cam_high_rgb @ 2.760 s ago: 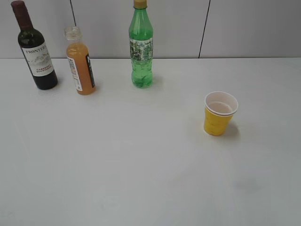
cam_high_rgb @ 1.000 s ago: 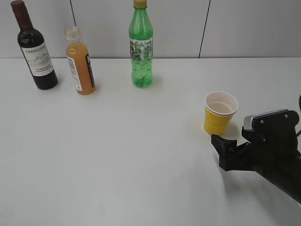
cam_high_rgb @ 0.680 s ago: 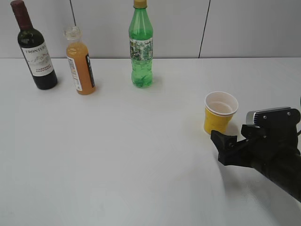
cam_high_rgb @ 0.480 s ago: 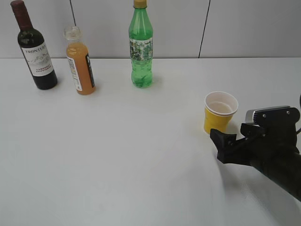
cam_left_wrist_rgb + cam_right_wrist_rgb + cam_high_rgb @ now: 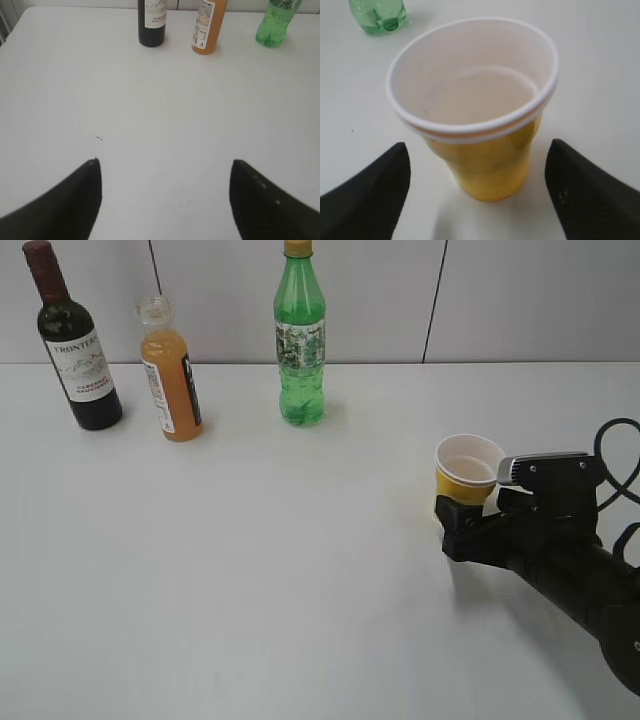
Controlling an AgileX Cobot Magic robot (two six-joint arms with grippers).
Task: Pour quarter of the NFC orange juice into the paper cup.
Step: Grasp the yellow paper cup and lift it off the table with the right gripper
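Note:
The NFC orange juice bottle [image 5: 171,380] stands uncapped at the back left, between the other two bottles; it also shows in the left wrist view [image 5: 209,26]. The yellow paper cup [image 5: 466,473] stands upright at the right and looks empty [image 5: 480,115]. My right gripper [image 5: 470,515] is open, its fingers on either side of the cup's base without touching [image 5: 479,160]. My left gripper [image 5: 165,167] is open and empty over bare table; it is out of the exterior view.
A dark wine bottle [image 5: 73,345] stands at the back left and a tall green bottle [image 5: 300,340] at the back middle. A grey wall runs behind them. The white table [image 5: 260,560] stretches between bottles and cup.
My right arm came in from the lower right and moved forward and left, so its open fingers now flank the cup. Bottles and cup have not moved.

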